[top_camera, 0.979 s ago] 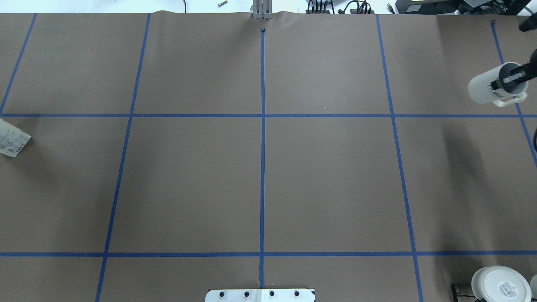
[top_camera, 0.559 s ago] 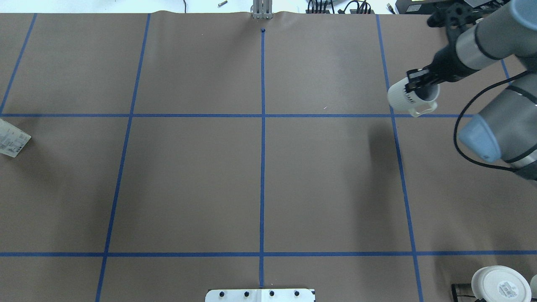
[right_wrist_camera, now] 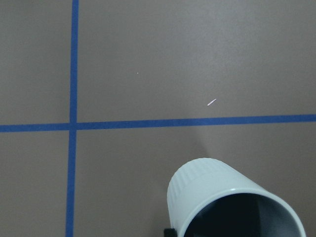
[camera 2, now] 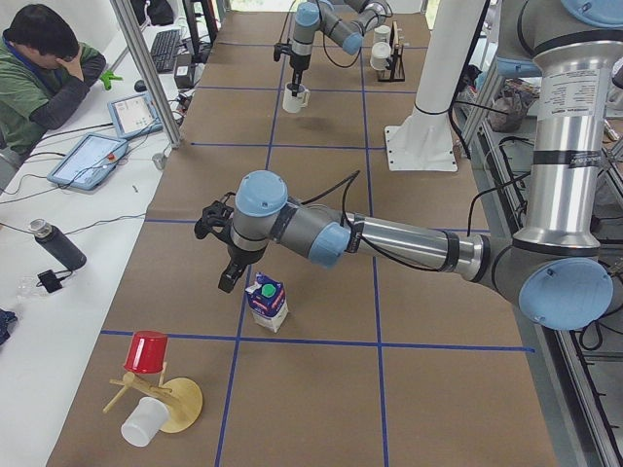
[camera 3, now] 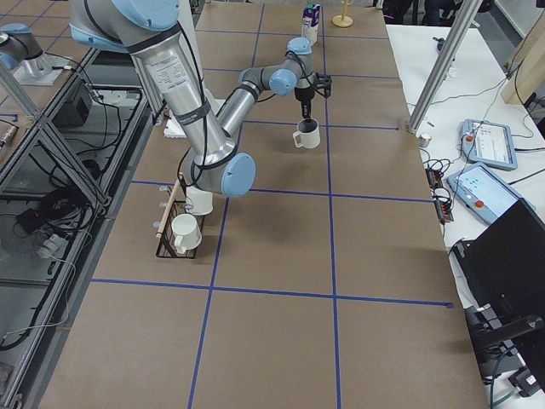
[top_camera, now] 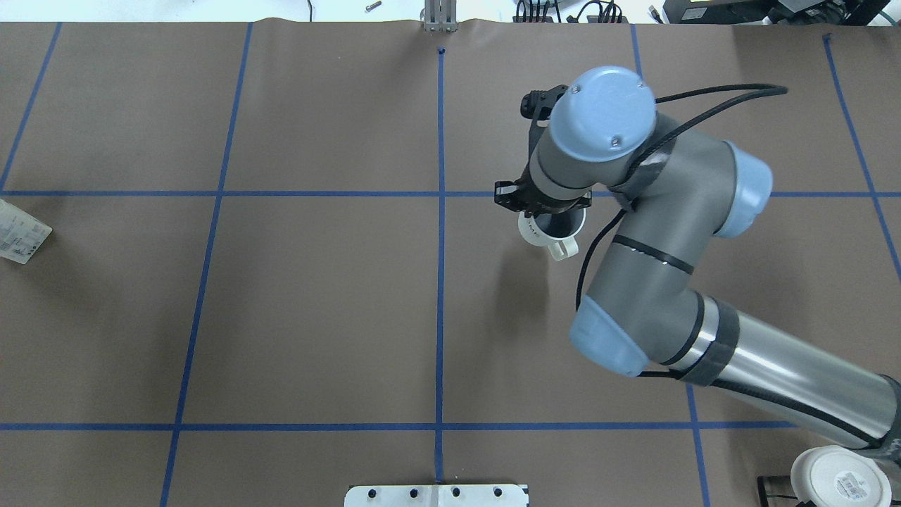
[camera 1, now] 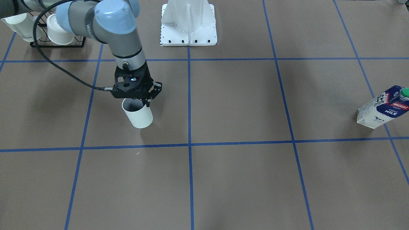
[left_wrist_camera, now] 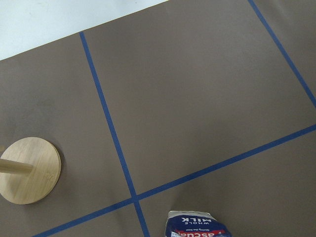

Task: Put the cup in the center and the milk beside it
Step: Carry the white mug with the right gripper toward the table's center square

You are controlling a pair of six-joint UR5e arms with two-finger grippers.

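The cup (top_camera: 556, 231), a white mug with a loop handle and grey inside, hangs tilted in my right gripper (camera 1: 147, 101) just above the brown paper. The gripper is shut on its rim, one finger inside. It is a little to the right of the centre (top_camera: 441, 282) in the overhead view. It also shows in the front view (camera 1: 138, 116), the right-side view (camera 3: 306, 134) and the right wrist view (right_wrist_camera: 232, 202). The milk (camera 1: 381, 107) stands far off at the table's left end (top_camera: 21, 232). My left gripper (camera 2: 226, 282) hovers beside it (camera 2: 267, 302); I cannot tell if it is open.
A wire rack with white mugs (camera 1: 57, 32) stands by the right arm's base; one mug shows a sticker (top_camera: 838, 479). The robot's white base plate (top_camera: 436, 495) sits at the near edge. A wooden mug tree (camera 2: 156, 389) with a red cup stands beyond the milk.
My right arm has swung in from the far right edge towards the middle, carrying the cup. The milk has not moved.
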